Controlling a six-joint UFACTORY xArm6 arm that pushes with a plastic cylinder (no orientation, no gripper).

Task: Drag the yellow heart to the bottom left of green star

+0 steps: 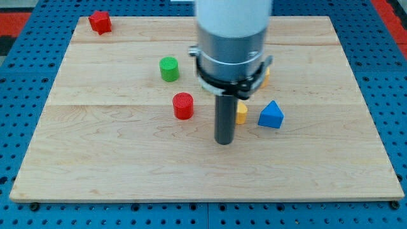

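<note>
My tip (223,142) rests on the board just below and left of a yellow block (241,114), most of which is hidden behind the rod, so I cannot tell its shape. Another bit of yellow (266,76) peeks out at the right of the arm's body. A bit of green, likely the star, peeks out at the left of the arm's body; the arm hides the rest. A green cylinder (169,69) stands up and to the left of the tip. A red cylinder (183,105) stands just left of the rod. A blue triangular block (271,115) lies to the right of the yellow block.
A red block (100,21) sits at the top left corner of the wooden board (127,165). The arm's grey and white body (233,44) covers the top middle of the board. A blue pegboard surface (25,95) surrounds the board.
</note>
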